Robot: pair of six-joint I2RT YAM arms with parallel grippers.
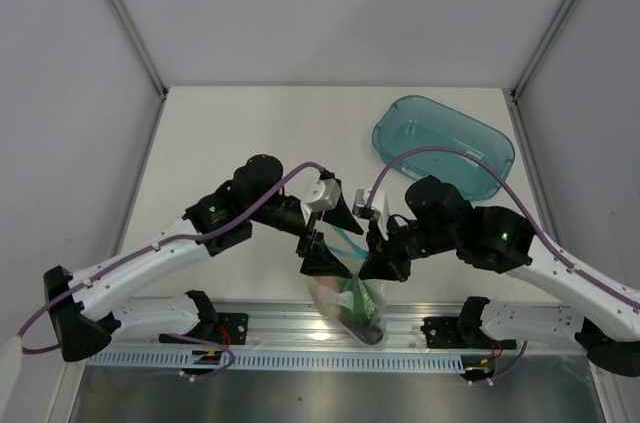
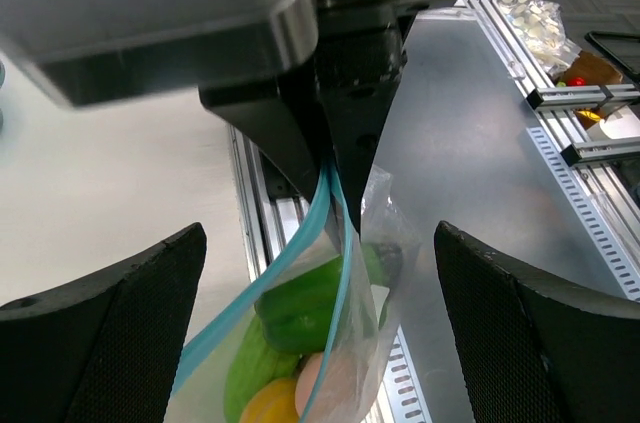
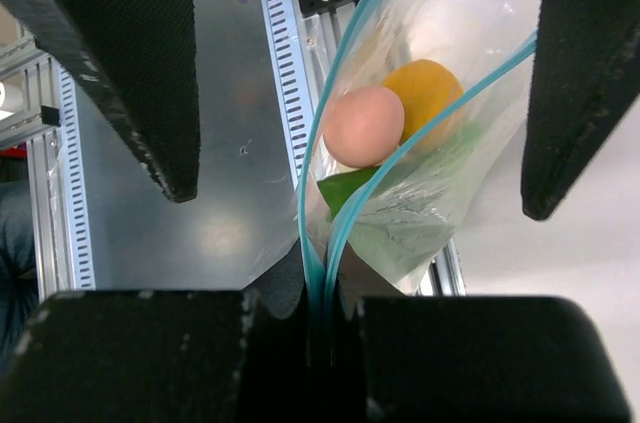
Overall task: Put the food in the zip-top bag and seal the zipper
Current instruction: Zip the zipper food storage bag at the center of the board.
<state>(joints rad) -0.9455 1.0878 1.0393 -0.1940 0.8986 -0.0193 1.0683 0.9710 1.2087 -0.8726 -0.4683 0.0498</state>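
Note:
The clear zip-top bag (image 1: 358, 305) hangs over the table's front rail between both arms. Inside lies the food: a green pepper (image 2: 305, 303), a long green vegetable (image 2: 245, 373), a pink egg (image 3: 363, 126) and a yellow-orange fruit (image 3: 425, 93). My right gripper (image 3: 323, 278) is shut on one end of the light-blue zipper (image 3: 345, 213). From that pinch the two zipper strips spread apart, leaving the mouth open. My left gripper (image 2: 320, 238) is open, one finger on each side of the bag, touching neither side. In the top view it (image 1: 335, 235) faces the right gripper (image 1: 385, 265).
An empty translucent teal tub (image 1: 443, 148) lies on the white table at the back right. The slotted aluminium rail (image 1: 300, 328) with both arm bases runs along the front edge, under the bag. Grey walls close the sides and back.

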